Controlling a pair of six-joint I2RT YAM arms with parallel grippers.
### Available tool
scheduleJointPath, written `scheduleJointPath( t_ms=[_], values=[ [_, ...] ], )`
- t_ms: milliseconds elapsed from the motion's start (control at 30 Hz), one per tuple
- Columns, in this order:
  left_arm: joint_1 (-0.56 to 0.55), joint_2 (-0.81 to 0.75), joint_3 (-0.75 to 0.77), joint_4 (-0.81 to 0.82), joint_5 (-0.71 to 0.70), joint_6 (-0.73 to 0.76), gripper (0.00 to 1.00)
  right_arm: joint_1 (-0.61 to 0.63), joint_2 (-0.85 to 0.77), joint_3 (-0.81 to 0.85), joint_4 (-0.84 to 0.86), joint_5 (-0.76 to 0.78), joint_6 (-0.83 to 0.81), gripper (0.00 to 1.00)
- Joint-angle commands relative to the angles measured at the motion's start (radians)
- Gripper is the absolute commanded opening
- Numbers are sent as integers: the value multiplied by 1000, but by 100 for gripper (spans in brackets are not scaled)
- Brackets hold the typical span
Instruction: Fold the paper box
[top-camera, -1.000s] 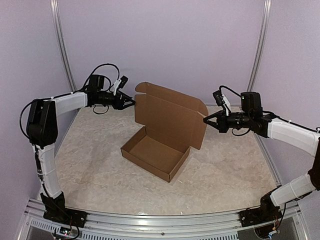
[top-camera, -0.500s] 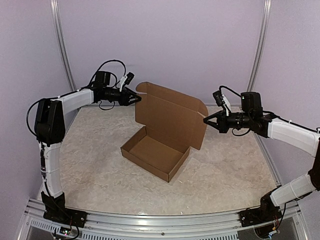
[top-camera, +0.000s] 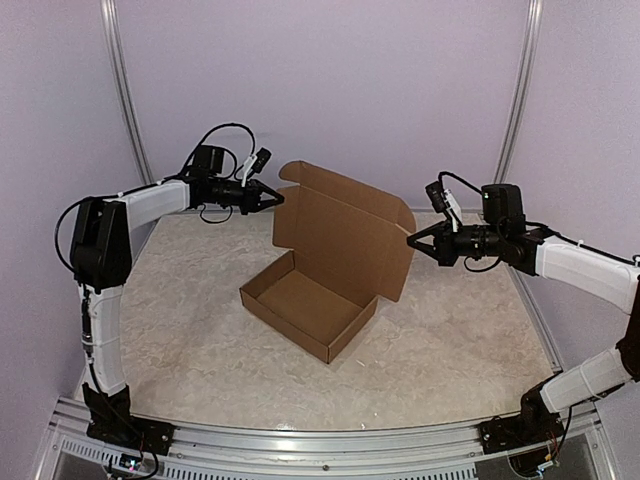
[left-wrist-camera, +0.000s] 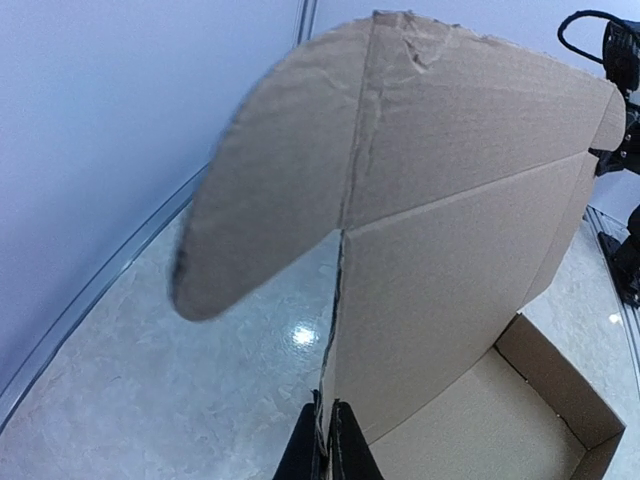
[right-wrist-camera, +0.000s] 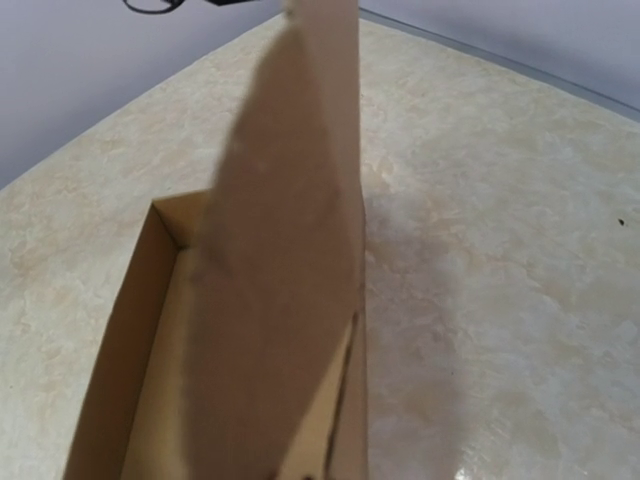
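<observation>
At the left claw (top-camera: 279, 197): pressed thin onto the left edge of the paper box (top-camera: 335, 262), at the fold between upright lid (top-camera: 350, 228) and rounded ear. At the right claw (top-camera: 411, 240): drawn to a point on the lid's opposite edge, seemingly pinching too, though unseen in its own wrist view. Held at both ends, probably to swing the lid down evenly without twisting. Beyond, tray (top-camera: 300, 308) open and flat on the bench (top-camera: 190, 340), midway between the arms, with walls raised. Left to do, by the look: closing and tucking.
</observation>
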Motion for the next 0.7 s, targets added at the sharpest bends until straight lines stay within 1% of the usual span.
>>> scheduleJointPath(
  t_ms=[0, 133, 267, 333, 533, 667],
  values=[
    [-5, -63, -82, 33, 13, -3, 1, 10, -6, 1, -37, 20, 17, 0],
    [-24, -113, -164, 59, -18, 3, 0, 37, -15, 8, -35, 84, 39, 0],
    [-54, -168, -294, 133, -96, -23, 0, 74, -29, 13, -24, 176, 86, 0],
    [-71, -210, -361, 176, -154, -40, 0, 96, -32, 14, -16, 219, 113, 0],
    [-108, -339, -571, 397, -348, -160, 0, 160, -38, -1, 29, 360, 191, 0],
    [-158, -428, -683, 449, -504, -196, 0, 214, -45, -16, 52, 485, 239, 0]
  ],
)
